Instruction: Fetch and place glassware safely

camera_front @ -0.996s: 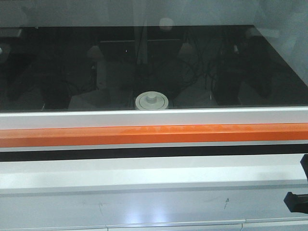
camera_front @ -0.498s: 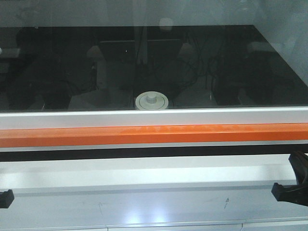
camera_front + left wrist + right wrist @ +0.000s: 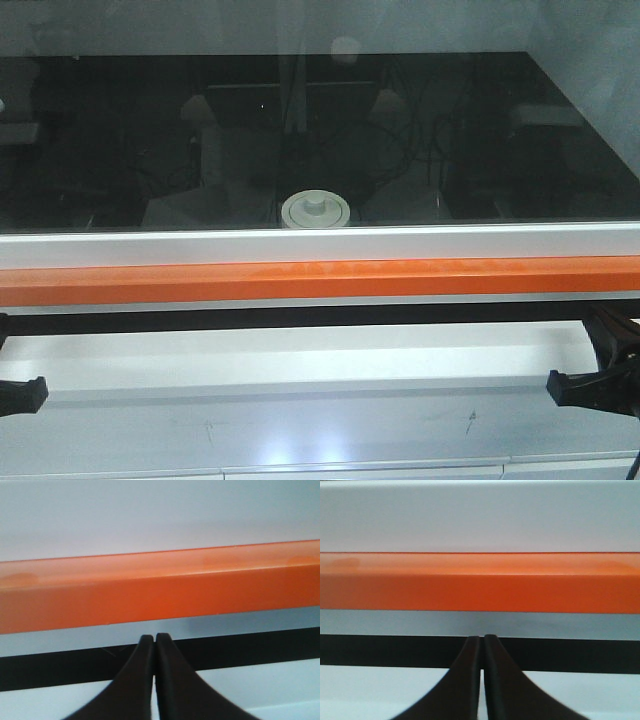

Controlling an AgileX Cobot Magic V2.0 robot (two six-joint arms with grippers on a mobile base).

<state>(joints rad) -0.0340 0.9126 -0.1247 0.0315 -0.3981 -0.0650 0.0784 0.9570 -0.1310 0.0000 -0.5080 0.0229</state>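
Glass jar (image 3: 317, 212): at the near edge of the black desk (image 3: 110, 150), about mid-width; only its top shows in the front view, the body is hidden behind the white rail (image 3: 150, 245)
Lid (image 3: 317, 209): round, off-white, central knob upright; seated on the jar
Desk: glossy and dark, full of reflections; jar well apart from both side edges
Frame in front of jar: white rail, then orange bar (image 3: 320, 281) just below it, then a black strip (image 3: 300, 317), then a white panel (image 3: 300, 420)
Left gripper (image 3: 153, 640): my fingers pressed together, nothing between them; tips pointing at the black strip, orange bar above; in the front view it sits low at the left edge, well apart from the jar
Right gripper (image 3: 483, 639): fingers pressed together, pinching nothing; aimed at the black strip under the orange bar; low at the right edge in the front view, well apart from the jar
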